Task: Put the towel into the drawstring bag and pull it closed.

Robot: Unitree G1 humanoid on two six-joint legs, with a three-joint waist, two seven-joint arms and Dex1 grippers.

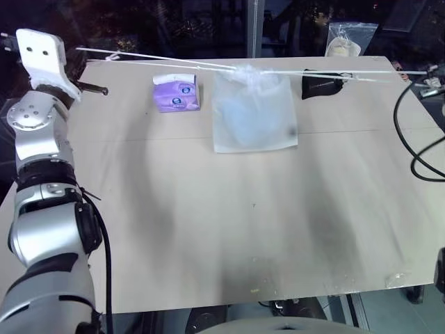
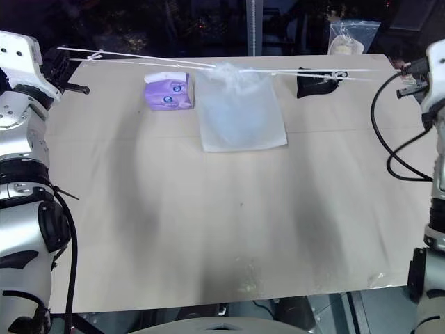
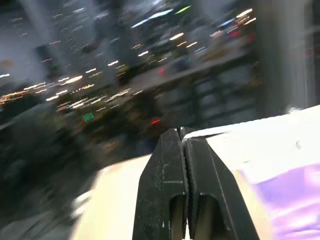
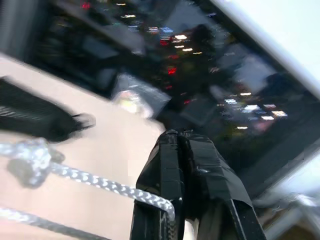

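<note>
The frosted drawstring bag (image 1: 254, 115) lies flat at the back middle of the table, its mouth (image 1: 249, 73) gathered tight. Through its skin the light-blue towel (image 1: 243, 122) shows inside. Thin white cords stretch taut from the mouth to both sides. The left cord (image 1: 139, 58) runs to my left hand at the far left corner, where my left gripper (image 3: 182, 132) is shut. Past the black pouch, the right cord (image 2: 348, 72) reaches my right hand. There my right gripper (image 4: 178, 134) is shut on the braided cord (image 4: 100, 184), which has a knot (image 4: 30, 156) further along.
A purple tissue pack (image 1: 176, 94) stands just left of the bag. A small black pouch (image 1: 320, 84) lies to its right. A clear packet with yellow contents (image 1: 344, 42) sits at the table's (image 1: 229, 229) far edge. A black cable (image 1: 417, 146) loops over the right side.
</note>
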